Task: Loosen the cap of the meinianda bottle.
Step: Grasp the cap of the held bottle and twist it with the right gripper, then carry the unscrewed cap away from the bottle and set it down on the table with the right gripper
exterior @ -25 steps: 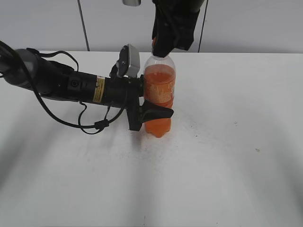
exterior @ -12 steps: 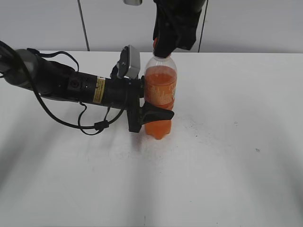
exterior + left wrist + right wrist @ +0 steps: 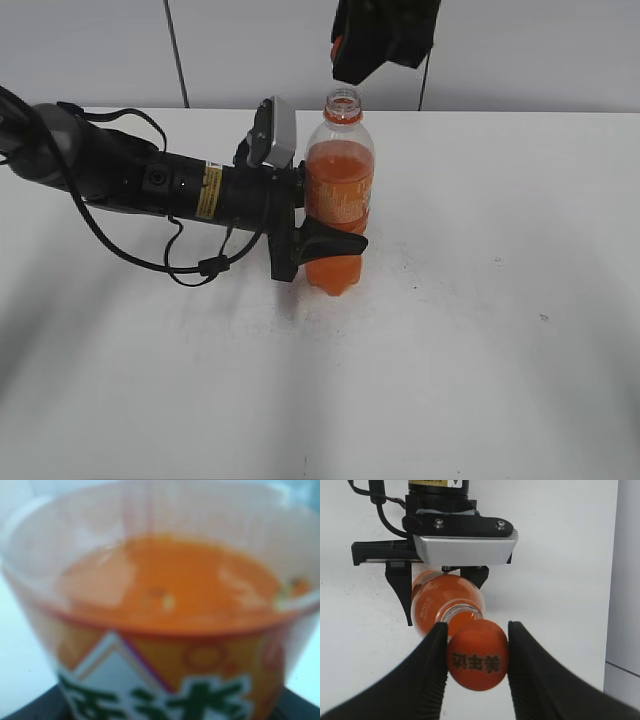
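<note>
Orange liquid fills the tall clear plastic meinianda bottle, upright on the white desk, its ridged neck bare. The left pincer clamps its body. The right pincer pinches the small round orange cap just above the mouth; in the exterior view the cap seems mostly hidden.

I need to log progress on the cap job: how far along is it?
Done: the cap is off the meinianda bottle, whose threaded mouth stands open. In hand: the right gripper holds the cap above it, while the left gripper clamps the bottle upright. Loosening looks finished; nothing obvious remains.
</note>
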